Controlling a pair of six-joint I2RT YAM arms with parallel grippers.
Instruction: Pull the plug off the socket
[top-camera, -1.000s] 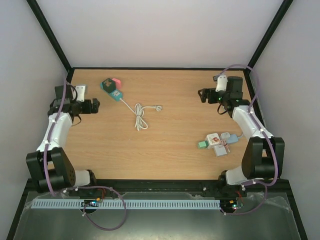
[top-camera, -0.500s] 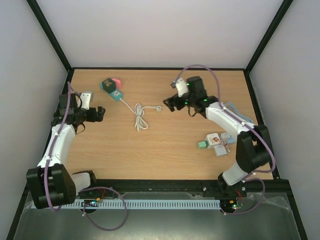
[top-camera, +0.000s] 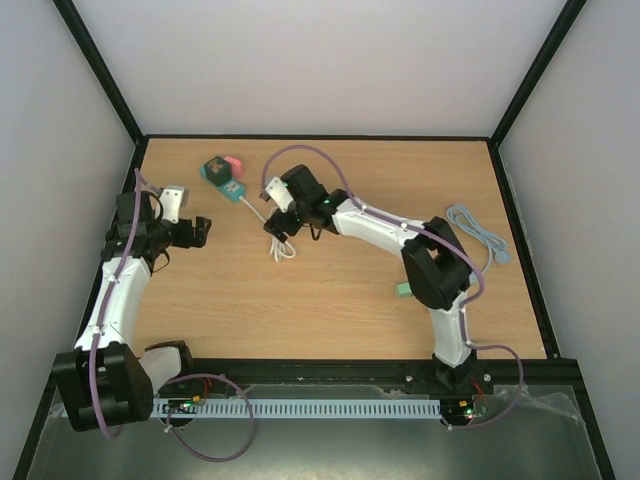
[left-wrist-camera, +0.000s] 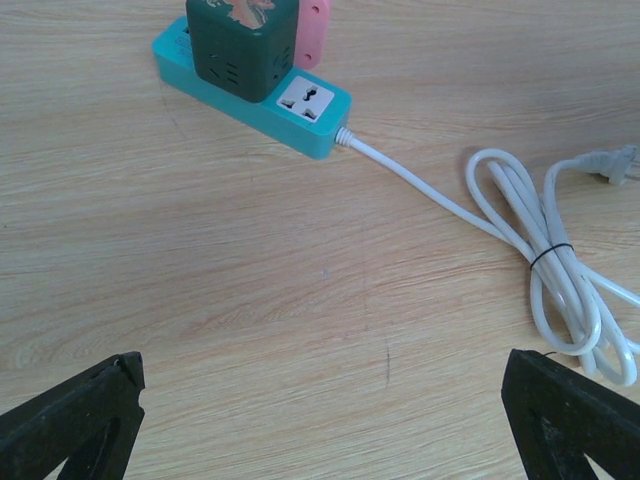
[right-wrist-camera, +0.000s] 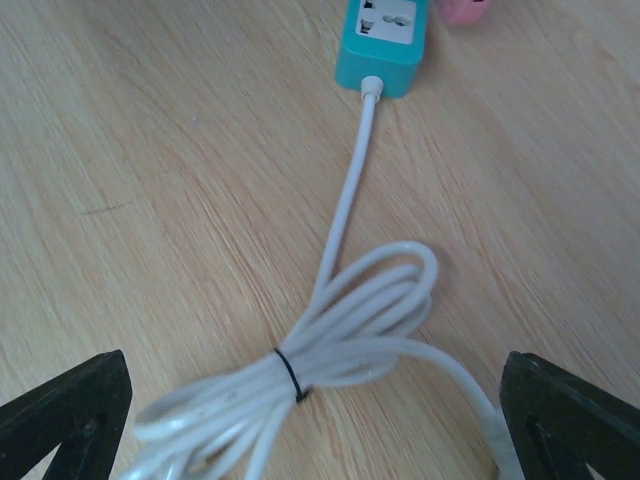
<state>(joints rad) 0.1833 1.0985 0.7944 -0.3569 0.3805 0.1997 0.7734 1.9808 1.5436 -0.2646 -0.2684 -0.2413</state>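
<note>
A teal power strip (top-camera: 228, 182) lies at the far left of the table with a dark green cube plug (top-camera: 214, 167) in it and a pink plug (top-camera: 235, 161) beside that. Its white cord (top-camera: 281, 243) is bundled with a black tie. In the left wrist view the strip (left-wrist-camera: 312, 128), green plug (left-wrist-camera: 240, 40) and cord (left-wrist-camera: 548, 270) lie ahead of my open, empty left gripper (left-wrist-camera: 325, 420). My right gripper (right-wrist-camera: 320, 420) is open and hovers right over the cord bundle (right-wrist-camera: 350, 335), with the strip's end (right-wrist-camera: 385, 45) ahead.
My left gripper (top-camera: 203, 229) is left of the cord and my right gripper (top-camera: 278, 224) is over it. A blue-grey cable (top-camera: 478, 230) lies at the right. A small green item (top-camera: 401, 290) peeks out from behind the right arm. Black frame posts border the table.
My right arm has swung from the far right across the table to the cord bundle. My left gripper has shifted slightly right and toward the front.
</note>
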